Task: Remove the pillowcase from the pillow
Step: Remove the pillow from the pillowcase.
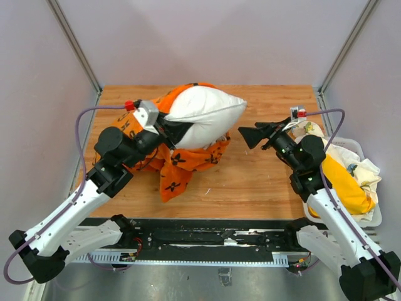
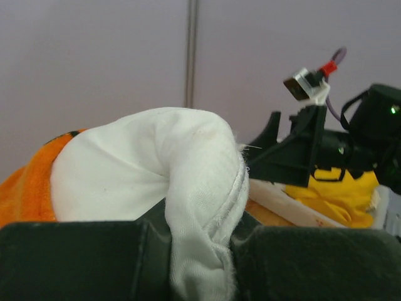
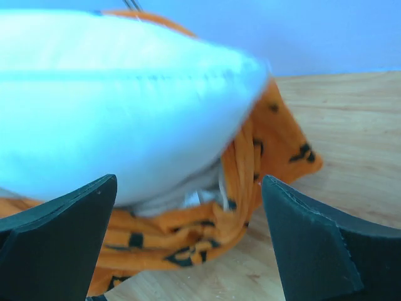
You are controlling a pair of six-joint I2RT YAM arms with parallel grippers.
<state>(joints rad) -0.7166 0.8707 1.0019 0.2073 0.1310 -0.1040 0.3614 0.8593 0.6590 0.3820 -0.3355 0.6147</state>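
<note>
Up close, the left pincer [image 2: 200, 260] is clamped tight on a bunched fold of the white pillow [image 1: 203, 113], at its left end. Across on the right, the right pincer [image 1: 249, 135] gapes wide, holding nothing, just apart from the pillow's right corner. Mid-table the pillow is held up in the air, mostly bare, the orange pillowcase [image 1: 182, 160] bunched beneath it and trailing toward the near edge of the wooden table [image 1: 263, 182]. Far right, a bin [image 1: 378, 216] of yellow and white cloth.
</note>
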